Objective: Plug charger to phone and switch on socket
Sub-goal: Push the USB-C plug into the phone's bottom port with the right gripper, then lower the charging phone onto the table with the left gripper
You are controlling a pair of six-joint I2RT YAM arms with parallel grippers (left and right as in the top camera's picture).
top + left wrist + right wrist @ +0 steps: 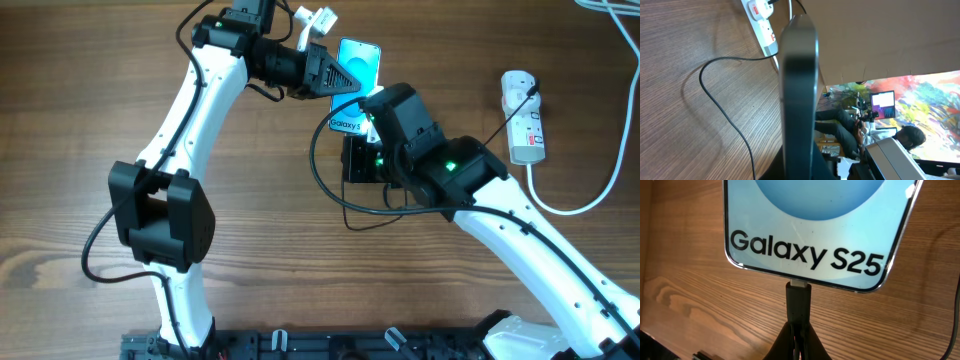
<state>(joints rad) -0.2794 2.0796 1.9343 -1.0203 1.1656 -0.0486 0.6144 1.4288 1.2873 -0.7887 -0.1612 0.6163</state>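
Note:
The phone (pixel 358 72) with a teal screen and "Galaxy S25" text is held above the table by my left gripper (pixel 335 75), which is shut on its long left side. In the left wrist view the phone (pixel 800 85) shows edge-on. My right gripper (pixel 799 335) is shut on the charger's black connector (pixel 798 302), whose metal tip sits at the port on the phone's (pixel 815 225) bottom edge. The thin black charger cable (pixel 335 195) loops under my right arm and runs to the white socket (pixel 524 118) at the right. The socket also shows in the left wrist view (pixel 760 22).
The socket's thick white cord (pixel 590 205) curves along the right side of the wooden table (pixel 80 120). A white clip-like part (pixel 318 20) sits behind the left gripper. The arm bases stand at the front edge.

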